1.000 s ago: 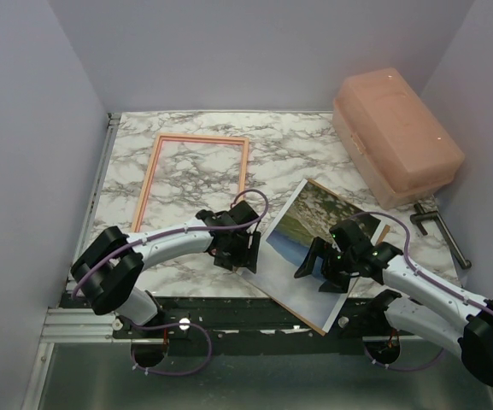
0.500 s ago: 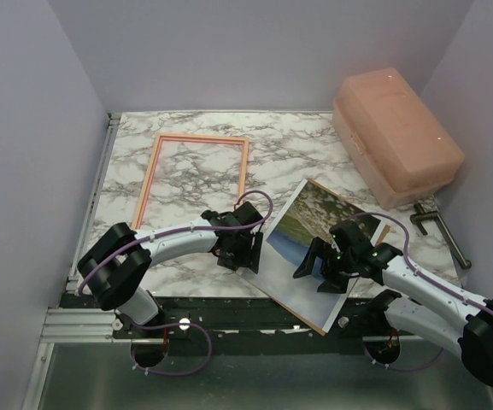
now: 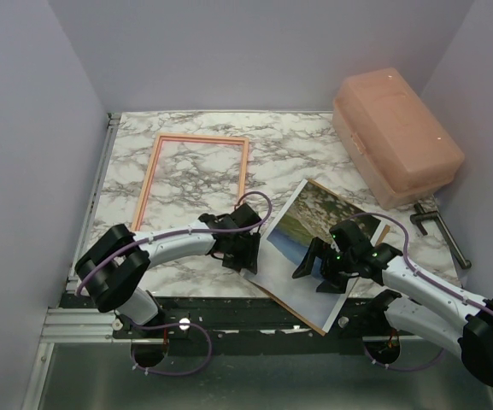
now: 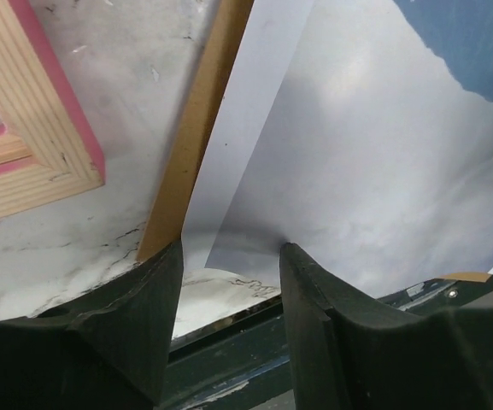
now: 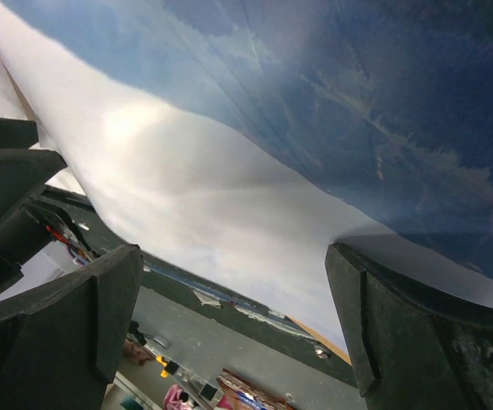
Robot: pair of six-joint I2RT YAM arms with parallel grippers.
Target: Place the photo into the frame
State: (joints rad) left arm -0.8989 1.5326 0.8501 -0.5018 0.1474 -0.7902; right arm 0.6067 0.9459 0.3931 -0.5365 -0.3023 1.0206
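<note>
One marble-pattern table (image 3: 314, 145) fills the middle of the top view, w/ plain pale walls around it. One big salmon-pink plastic box (image 3: 396, 137), lid shut, sits at upper right.

One frame (image 3: 203, 137), thin pink-orange border, lies flat at upper left-centre w/ marble showing through its opening. One photo (image 3: 306, 231), picture side up (blue hills, pale sky), lies askew at lower centre-right, its near corner hanging past the table's bottom edge. It is apart from the frame and not in it. One brown backing board (image 4: 196, 128) lies under the photo, only a thin strip showing along the photo's edges.

Two arms reach in from the btm corners. One dark metal clamp (image 3: 438, 229) lies at far right, below the box.

Two grippers. Left gripper (image 3: 244, 256) is at the photo's left edge. In its wrist view the jaws stand partly apart, w/ the board strip and the photo's white margin running down into the gap and marble visible between the fingers; not clamped on anything. The frame's corner shows at upper left of that view. Right gripper (image 3: 314, 275) is over the photo's lower middle, jaws spread wide, holding nothing.
</note>
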